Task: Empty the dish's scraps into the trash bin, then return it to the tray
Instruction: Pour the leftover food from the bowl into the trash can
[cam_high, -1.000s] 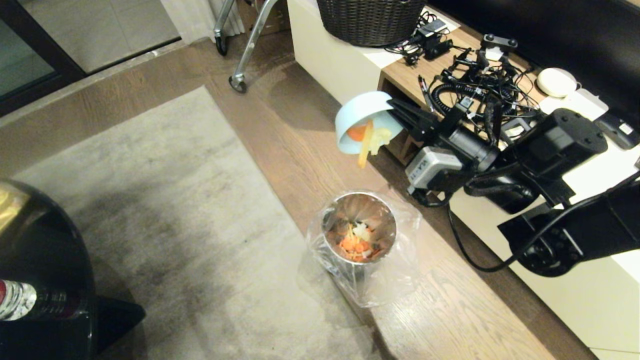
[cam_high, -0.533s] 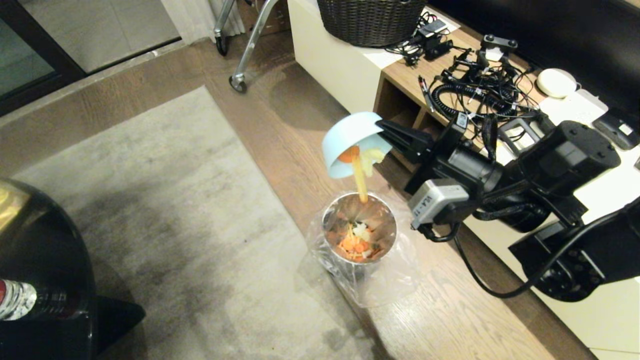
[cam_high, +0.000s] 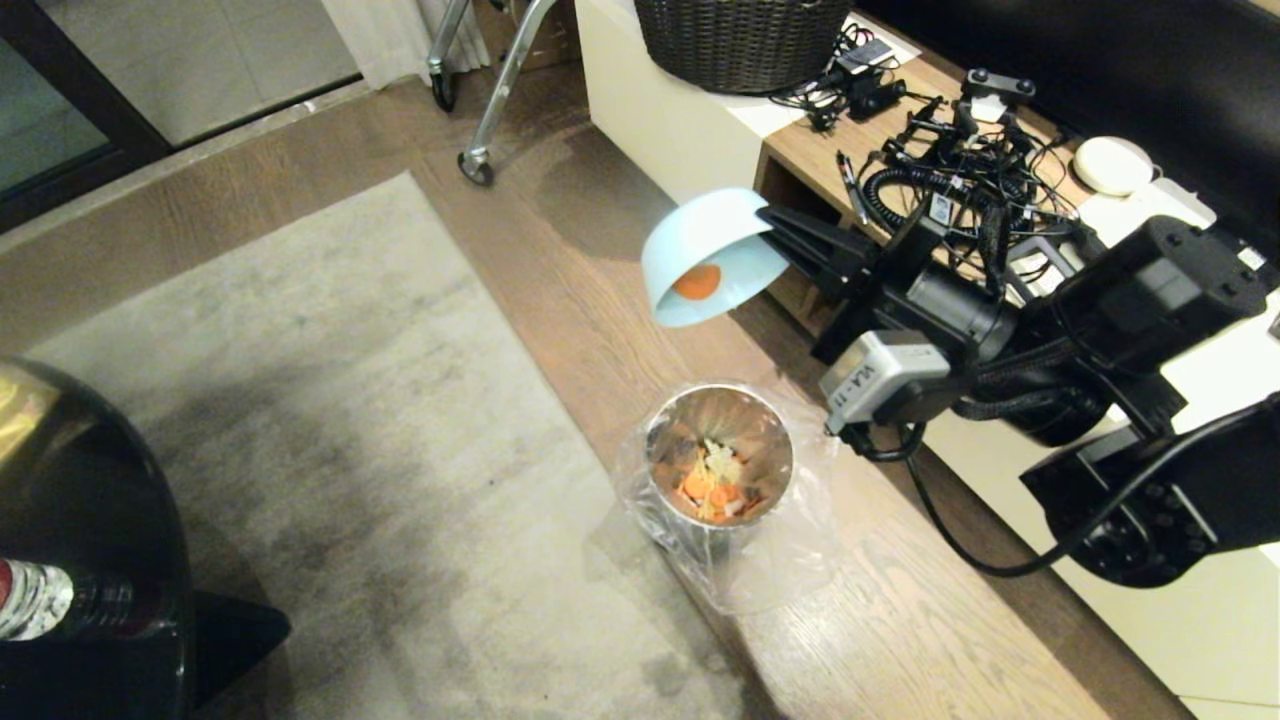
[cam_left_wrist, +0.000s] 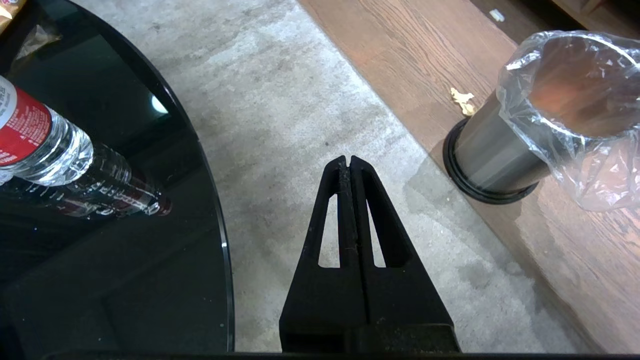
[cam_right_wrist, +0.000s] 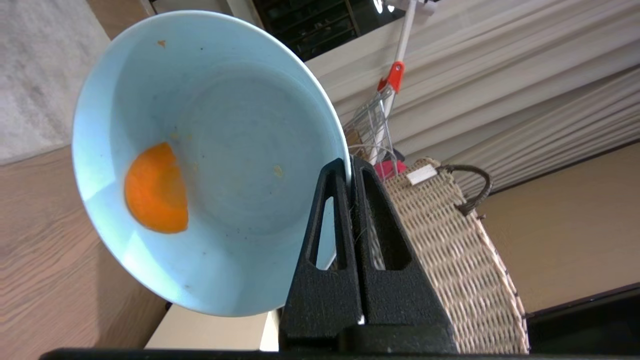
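Observation:
My right gripper (cam_high: 768, 228) (cam_right_wrist: 349, 162) is shut on the rim of the pale-blue dish (cam_high: 710, 255) (cam_right_wrist: 210, 160), which hangs tipped mouth-down above and slightly behind the trash bin (cam_high: 718, 468) (cam_left_wrist: 505, 145). One orange scrap (cam_high: 696, 281) (cam_right_wrist: 156, 188) still clings inside the dish. The metal bin, lined with a clear bag, holds orange and pale scraps (cam_high: 712, 484). My left gripper (cam_left_wrist: 348, 161) is shut on nothing and hangs over the grey rug beside a black glass table (cam_left_wrist: 110, 250). The tray is out of view.
A pale scrap (cam_left_wrist: 462, 100) lies on the wood floor behind the bin. A water bottle (cam_left_wrist: 45, 145) stands on the black table. A low cabinet (cam_high: 700, 120) carries a dark wicker basket (cam_high: 740, 40) and tangled cables (cam_high: 950, 180). A grey rug (cam_high: 330, 400) covers the floor.
The yellow and pale scraps slid out of the dish into the bin; only the orange piece stays inside. My right gripper shifted a little sideways and rose slightly, keeping the dish tipped.

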